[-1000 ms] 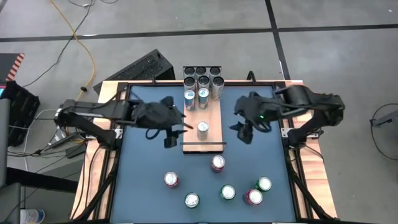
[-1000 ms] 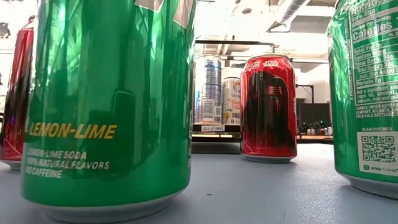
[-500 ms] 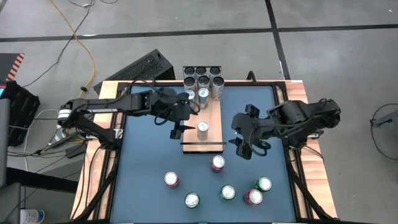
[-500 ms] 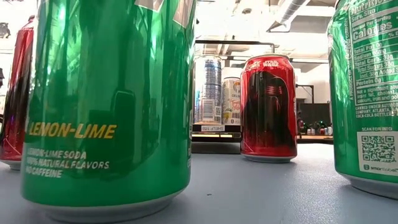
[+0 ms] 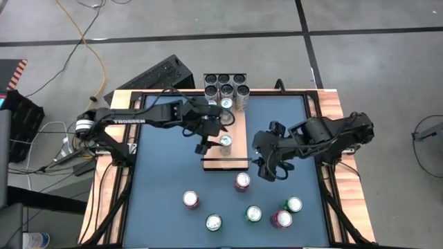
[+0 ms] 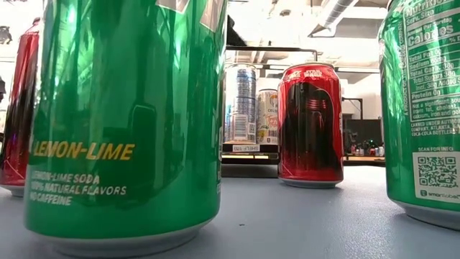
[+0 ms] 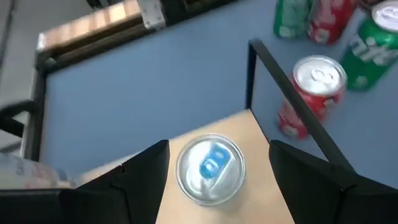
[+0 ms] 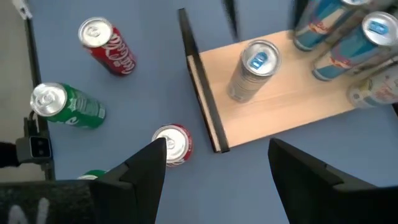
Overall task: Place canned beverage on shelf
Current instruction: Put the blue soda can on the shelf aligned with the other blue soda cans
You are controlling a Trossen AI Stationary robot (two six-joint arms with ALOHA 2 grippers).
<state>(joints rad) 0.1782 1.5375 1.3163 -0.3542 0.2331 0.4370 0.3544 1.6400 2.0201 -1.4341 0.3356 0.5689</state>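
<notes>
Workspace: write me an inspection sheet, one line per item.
Surface: blue table with pale wooden edging.
Job's things: shelf bears a lone silver can near its front rail and more cans at its far end. Six loose cans stand on the table in front, among them a red can nearest the shelf.
Pincers: left pincer open, straddling the lone silver can from above. Right pincer open and empty, hovering over the table beside the shelf's front end.
Cables: yellow cable on the floor.
Surroundings: grey floor; black wedge-shaped box behind the table.
</notes>
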